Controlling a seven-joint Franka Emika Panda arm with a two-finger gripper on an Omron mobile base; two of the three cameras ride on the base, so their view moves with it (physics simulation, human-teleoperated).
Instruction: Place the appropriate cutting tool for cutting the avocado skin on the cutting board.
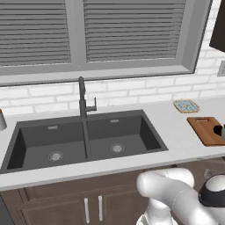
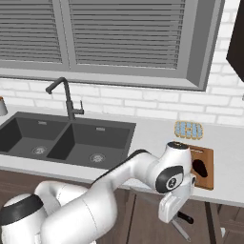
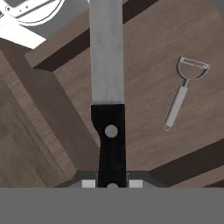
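My gripper [image 2: 177, 214] hangs below the counter edge, in front of the lower cabinets. It is shut on the black handle of a knife [image 3: 107, 87], whose grey blade runs away from the hand over a brown wooden drawer floor. In the right base view the knife [image 2: 182, 221] pokes out beneath the hand. Up on the counter to the right of the sink lies the reddish-brown cutting board [image 2: 208, 181] [image 1: 202, 127]. The dark avocado [image 2: 199, 167] [image 1: 217, 130] rests on the board.
A metal peeler [image 3: 181, 94] lies to the right of the knife on the drawer floor. A blue-and-tan pad [image 2: 188, 129] sits behind the board. The double sink [image 1: 88, 140] with its faucet [image 1: 82, 99] lies to the left. My arm's wrist partly covers the board's left edge.
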